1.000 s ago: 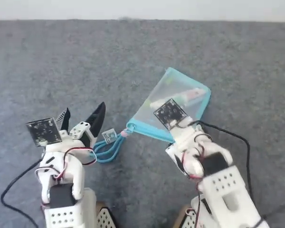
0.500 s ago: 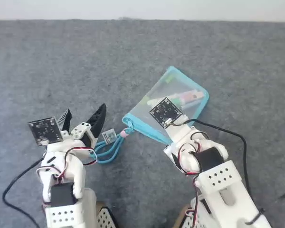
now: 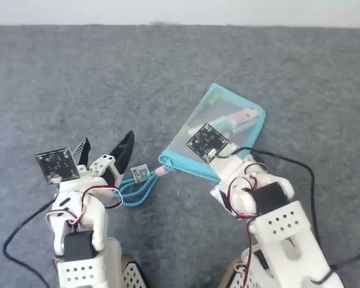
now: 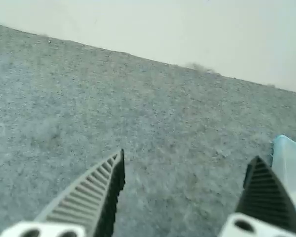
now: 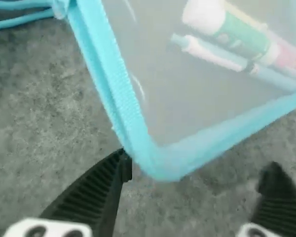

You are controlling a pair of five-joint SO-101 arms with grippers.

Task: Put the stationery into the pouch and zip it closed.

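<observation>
We see the pouch [image 3: 234,114] lying flat on the grey table [image 3: 78,78], right of centre in the high view. Stationery is inside, behind the clear wall: a white-green-pink tube [image 5: 237,37] and a light-blue pen [image 5: 222,57]. Print on the tube is too blurred to read, same for the small tag [image 3: 139,173] at the zipper end, beside the blue loop [image 3: 138,191]. Right gripper [image 5: 198,163] is spread wide, straddling a pouch corner, one finger just beside the blue trim, grasping nothing. Left gripper [image 3: 106,139] is also released, near the loop, apart from the pouch.
</observation>
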